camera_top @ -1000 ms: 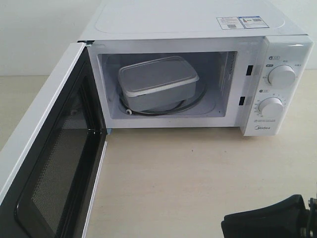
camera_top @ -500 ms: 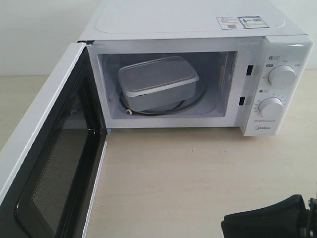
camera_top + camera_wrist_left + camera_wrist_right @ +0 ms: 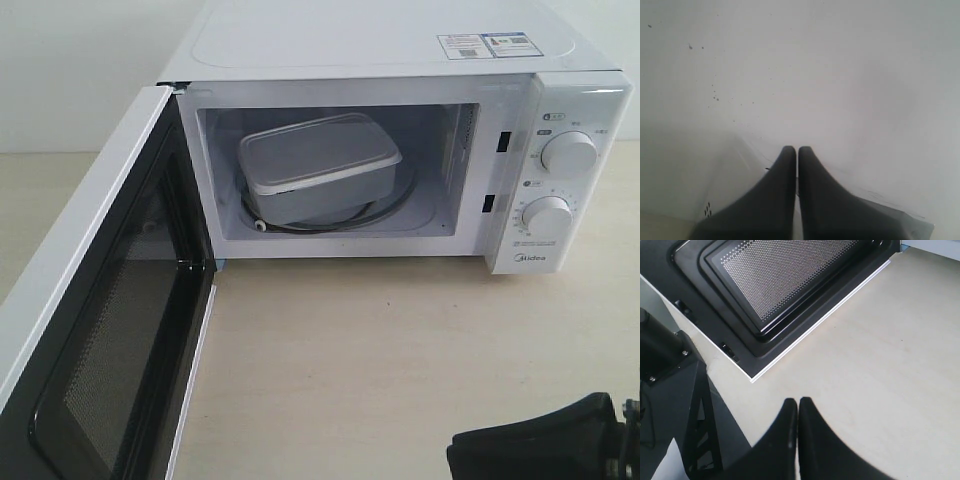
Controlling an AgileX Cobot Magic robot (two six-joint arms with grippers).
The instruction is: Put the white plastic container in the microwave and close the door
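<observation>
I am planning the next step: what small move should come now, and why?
Probably swing the door toward shut, likely with the left gripper: the container already sits inside the microwave, and the door stands wide open on the left.

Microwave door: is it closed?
No, the door stands swung wide open, showing the container inside the microwave.
</observation>
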